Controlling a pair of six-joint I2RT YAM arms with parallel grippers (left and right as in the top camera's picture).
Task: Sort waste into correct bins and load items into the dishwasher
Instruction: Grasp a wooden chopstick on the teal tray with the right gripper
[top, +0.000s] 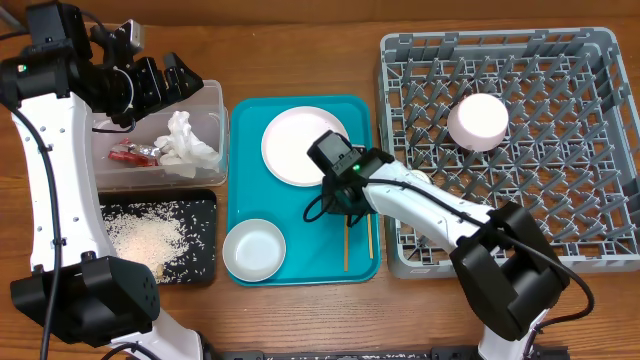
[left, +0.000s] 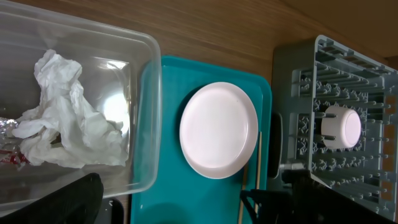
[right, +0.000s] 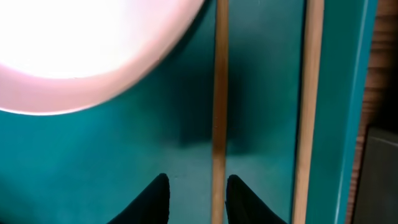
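Right gripper (right: 197, 183) jaws stand slightly apart astride one chopstick (right: 219, 93) on the teal tray (right: 267, 124); left gripper (top: 165, 82) jaws gape empty above the clear tub (top: 207, 108).

This is a robotics lab bench, not a real kitchen: two white robot arms (top: 50, 190) are mounted at a plain wooden table (top: 300, 50). Kitchen work is only staged here, with a grey dish rack (top: 560, 150), a teal tray (top: 300, 270) and a clear tub (top: 222, 110)
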